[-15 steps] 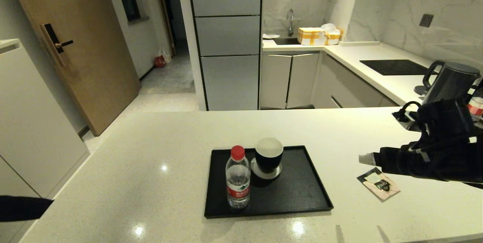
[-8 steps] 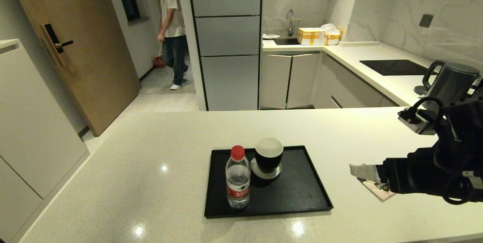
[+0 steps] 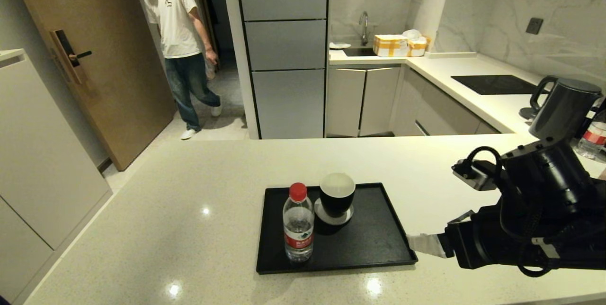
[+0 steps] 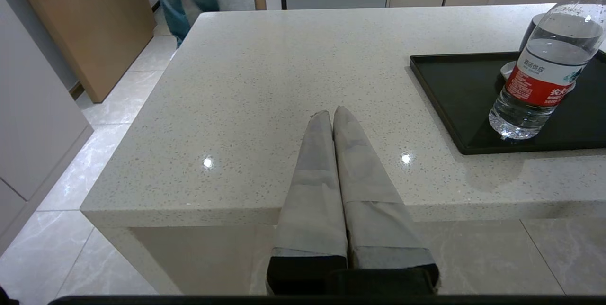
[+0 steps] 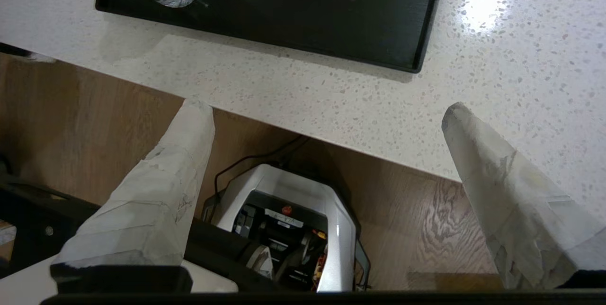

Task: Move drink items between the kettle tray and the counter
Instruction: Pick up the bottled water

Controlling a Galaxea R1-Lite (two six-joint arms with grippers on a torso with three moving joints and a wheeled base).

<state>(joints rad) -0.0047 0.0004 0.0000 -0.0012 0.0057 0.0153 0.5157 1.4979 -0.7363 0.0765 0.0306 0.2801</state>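
The water bottle (image 3: 298, 223), clear with a red cap and label, stands upright at the front left of the black kettle tray (image 3: 378, 243), also seen in the left wrist view as bottle (image 4: 544, 66) on tray (image 4: 450, 92). My right gripper (image 3: 419, 243) hovers open and empty just off the tray's front right corner, over the counter's front edge (image 5: 360, 101); its fingers (image 5: 189, 153) are spread wide. The tea sachet is hidden behind my right arm. My left gripper (image 4: 331, 113) is shut and empty over the counter's (image 3: 189, 210) front left part.
A black cup (image 3: 337, 195) on a grey coaster stands behind the bottle on the tray. A dark kettle (image 3: 565, 106), another bottle (image 3: 594, 138) and the cooktop panel (image 3: 494, 84) are far right. A person (image 3: 177, 44) stands by the door.
My right arm swung left and nearer, from beside the sachet to the tray's front right corner, covering the sachet. The person walked into the room. The left arm left the head view.
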